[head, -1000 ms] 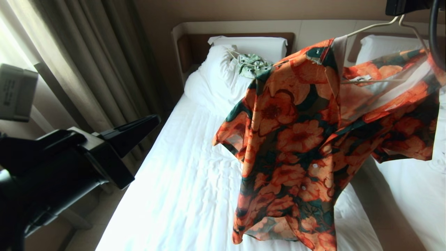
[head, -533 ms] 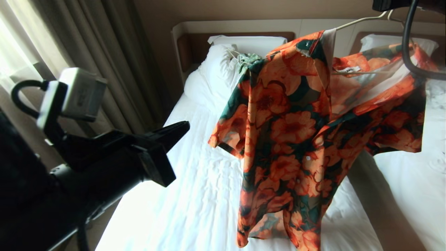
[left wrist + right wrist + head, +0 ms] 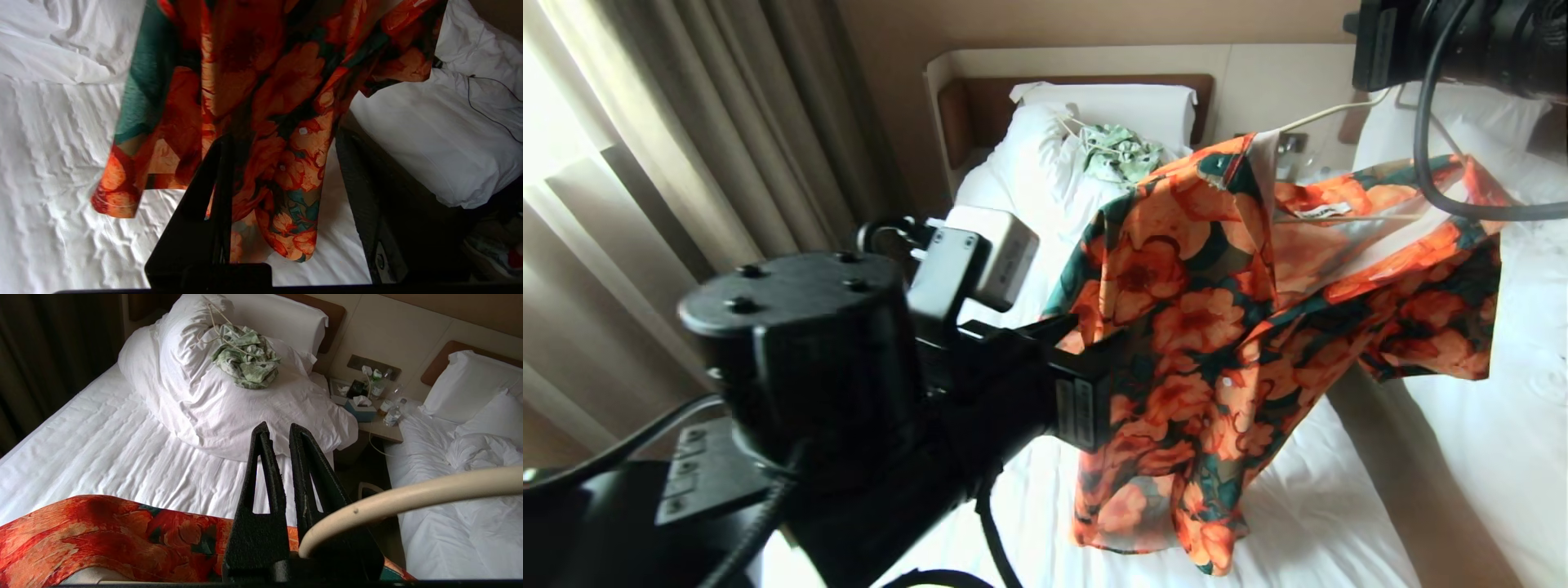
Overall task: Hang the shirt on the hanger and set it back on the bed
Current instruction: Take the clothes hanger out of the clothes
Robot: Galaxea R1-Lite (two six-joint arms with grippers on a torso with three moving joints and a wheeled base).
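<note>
Orange blooms and dark green leaves fill the middle of the scene as the shirt (image 3: 1217, 343) hangs in the air from a pale hanger (image 3: 1339, 110), above the wrinkled white sheet of the bed (image 3: 1013, 506) and the gap beside it. The right pincer (image 3: 278, 430), high on the robot's right, is pressed together with the hanger's curved hook (image 3: 408, 496) caught at the base of its fingers, which is why the garment dangles free rather than lying flat. The left pincer (image 3: 282, 143) reaches in at the shirt's lower front with its two fingers spread and the button placket hanging between them, not pinched; it looks placed to steady or straighten the cloth before the set-down. One shirt, one hanger in use and two pincers are in play. Two beds stand side by side, the second bed (image 3: 1503, 425) on the robot's right, with a cluttered nightstand (image 3: 376, 416) between them. One smaller green-and-white garment (image 3: 245, 357) lies on the bunched duvet (image 3: 229, 408), and heavy curtains (image 3: 711, 147) hang on the left.
</note>
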